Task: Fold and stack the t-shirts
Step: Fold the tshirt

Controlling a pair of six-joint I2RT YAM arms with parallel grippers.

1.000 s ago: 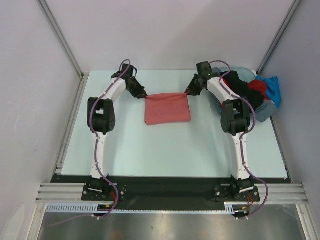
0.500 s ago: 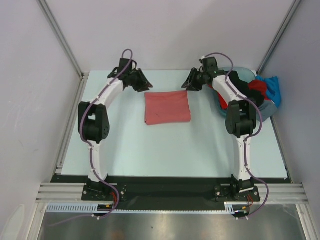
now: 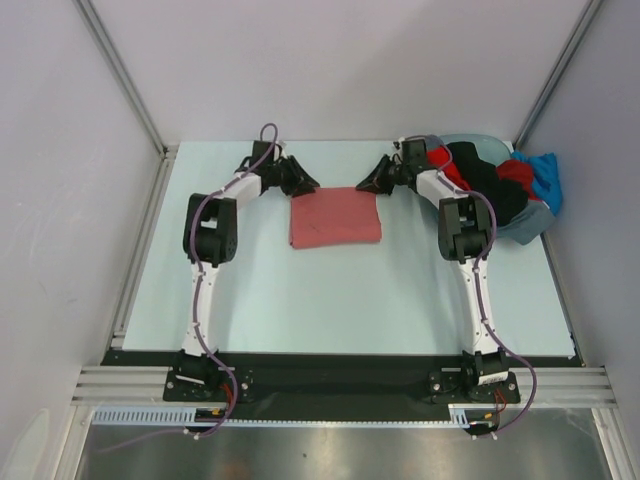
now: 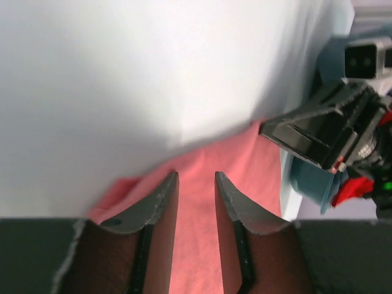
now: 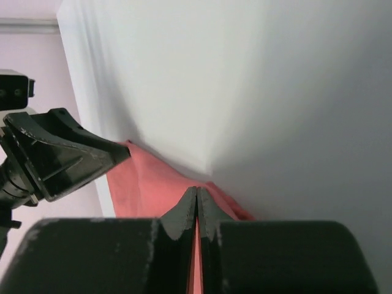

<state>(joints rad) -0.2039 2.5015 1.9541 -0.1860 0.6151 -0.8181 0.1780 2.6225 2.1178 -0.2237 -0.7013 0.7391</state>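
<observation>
While I watch the overhead feed, the salmon-red t-shirt (image 3: pixel 335 217) lies folded into a flat rectangle on the table (image 3: pixel 250 290), and both arms reach in toward its far edge from either side. The left gripper (image 3: pixel 305 184) sits at the shirt's far left corner, so the cloth spreads away from it toward the right arm and back toward the bases. On its wrist feed, its fingers (image 4: pixel 160 205) stand a narrow gap apart with nothing between them. The red fabric shows through that gap and runs on just past the fingertips, so the shirt is beneath and slightly ahead of this hand. The right gripper (image 3: pixel 371 184) mirrors it at the far right corner. From its own camera the two fingers are pressed together almost to a seam, with only a hairline of red showing lower down between them. I cannot tell whether any cloth is nipped there. The shirt's edge lies just ahead of and below those tips and stretches off toward the opposite hand. Behind the right gripper, on the side away from the folded shirt, the grey-blue basin (image 3: pixel 535 226) holds a heap of a black t-shirt (image 3: pixel 478 168), a bright red t-shirt (image 3: pixel 515 173) and a blue t-shirt (image 3: pixel 545 172), well apart from either hand.
</observation>
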